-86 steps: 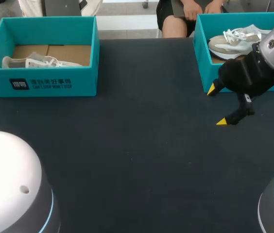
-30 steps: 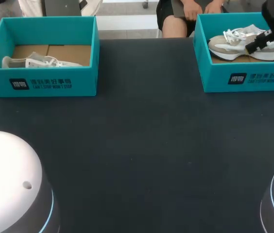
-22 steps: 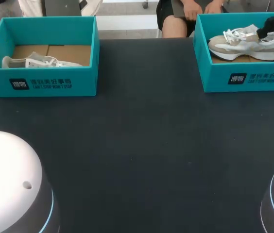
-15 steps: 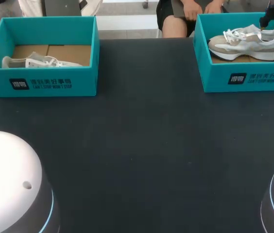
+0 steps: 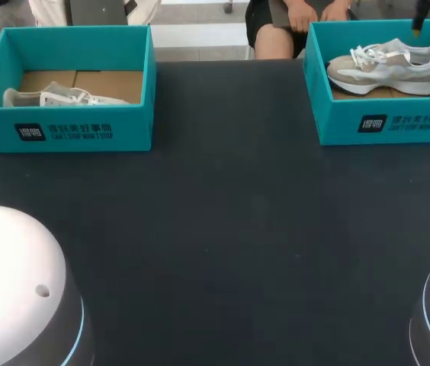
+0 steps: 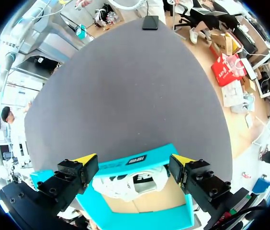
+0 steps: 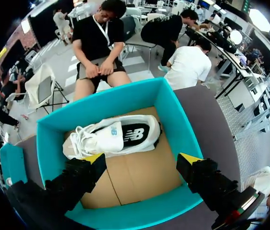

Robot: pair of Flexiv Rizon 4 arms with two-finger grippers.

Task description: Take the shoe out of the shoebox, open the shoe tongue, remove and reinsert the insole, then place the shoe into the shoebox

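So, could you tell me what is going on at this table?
The right end effector hangs open over the right shoebox, where a grey-and-white shoe lies. The left end effector hangs open by the left shoebox, which holds a pale shoe. Nothing is gripped yet.
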